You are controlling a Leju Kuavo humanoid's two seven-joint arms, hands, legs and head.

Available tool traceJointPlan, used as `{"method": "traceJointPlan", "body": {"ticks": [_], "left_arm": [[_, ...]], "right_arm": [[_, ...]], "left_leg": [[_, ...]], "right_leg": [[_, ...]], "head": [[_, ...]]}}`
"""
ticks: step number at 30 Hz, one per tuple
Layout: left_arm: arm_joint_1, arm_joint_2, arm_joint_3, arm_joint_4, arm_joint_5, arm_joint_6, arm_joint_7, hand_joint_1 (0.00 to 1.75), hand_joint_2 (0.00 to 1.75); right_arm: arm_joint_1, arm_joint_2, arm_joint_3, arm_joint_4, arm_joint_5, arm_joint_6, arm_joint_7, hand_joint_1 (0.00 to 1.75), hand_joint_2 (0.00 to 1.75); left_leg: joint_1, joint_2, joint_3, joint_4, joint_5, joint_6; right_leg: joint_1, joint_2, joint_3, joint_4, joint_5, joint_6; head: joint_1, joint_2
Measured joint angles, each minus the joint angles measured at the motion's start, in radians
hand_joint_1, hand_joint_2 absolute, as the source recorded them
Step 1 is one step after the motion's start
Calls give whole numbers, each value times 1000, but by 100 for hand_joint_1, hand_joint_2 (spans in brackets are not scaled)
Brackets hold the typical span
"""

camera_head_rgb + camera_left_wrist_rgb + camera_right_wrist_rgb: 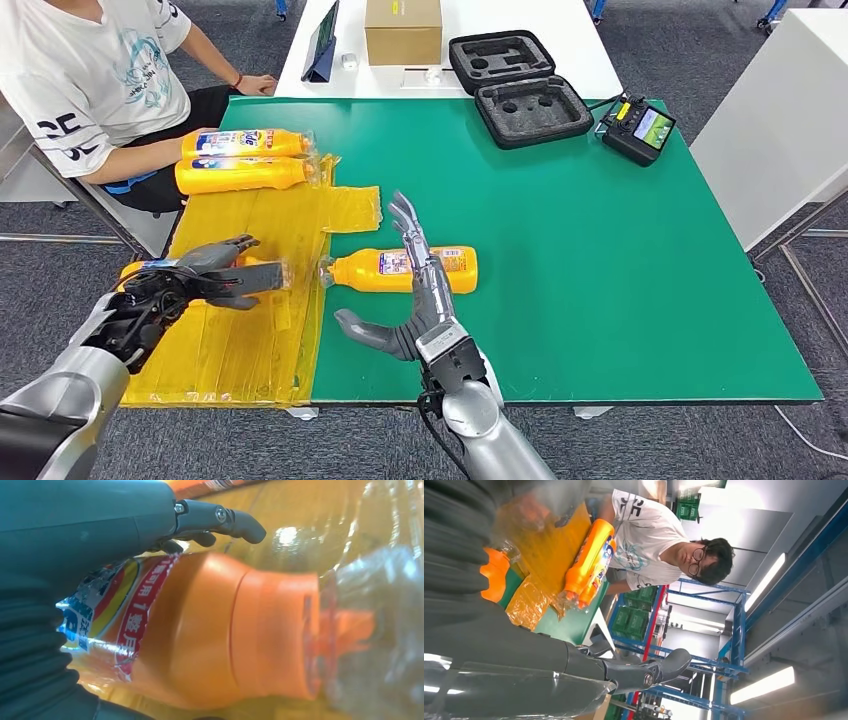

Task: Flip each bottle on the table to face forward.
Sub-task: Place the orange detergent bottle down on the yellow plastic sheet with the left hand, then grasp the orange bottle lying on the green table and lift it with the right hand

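Fingers [225, 262] of the left hand [185, 285] are open over an orange bottle [262, 275] lying over the yellow plastic sheet [250, 350] at the table's [600, 280] left side; the left wrist view shows its orange neck and printed label inside clear wrap. Spread wide and holding nothing, the right hand [415, 300] reaches its fingertips over a second orange bottle [400, 270] lying on the green table. Two more orange bottles [240, 160] lie side by side near a seated person [90, 80].
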Motion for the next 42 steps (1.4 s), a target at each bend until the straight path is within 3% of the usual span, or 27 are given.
{"method": "traceJointPlan", "body": {"ticks": [6,13,16,19,23,26,30,33,42], "left_arm": [[-1,-2,24,0,73,-42,-21,0,0],[7,-16,115,0,304,-97,-48,0,0],[24,-28,180,0,404,-24,-62,0,0],[48,-41,234,-5,445,154,-104,0,0],[80,-60,293,-44,477,498,-200,0,175],[110,-67,337,-99,535,668,-274,0,175],[170,-70,383,-188,644,772,-347,0,175],[213,-72,408,-253,697,810,-371,0,175],[291,-81,426,-435,789,886,-380,0,175]], "right_arm": [[0,0,0,3,0,1,1,0,175],[1,-1,2,7,27,0,17,0,175],[3,-3,7,8,44,-2,23,0,175],[6,-6,16,8,61,-8,33,0,175],[7,-10,31,10,142,-55,63,0,175],[-5,-19,48,30,294,-132,134,0,175],[-47,-30,59,94,546,-210,290,0,175],[-85,-39,58,153,659,-220,373,0,175],[-215,-60,21,373,790,-194,495,0,175]], "left_leg": [[0,0,0,0,0,0],[0,0,1,0,0,0],[0,0,1,0,0,0],[0,1,1,0,0,0],[0,1,1,0,0,0],[0,1,1,0,0,0],[0,2,1,0,0,0],[0,2,1,0,0,0],[0,1,1,0,0,0]], "right_leg": [[0,0,0,0,0,0],[0,0,1,0,0,0],[0,0,1,0,0,0],[0,0,1,0,0,0],[0,0,0,0,0,0],[0,0,0,0,0,0],[0,0,0,0,0,0],[0,0,0,0,0,0],[0,0,0,0,0,0]], "head": [[0,0],[0,0],[0,0],[0,0],[0,0],[0,0],[0,0],[0,0],[0,0]]}}
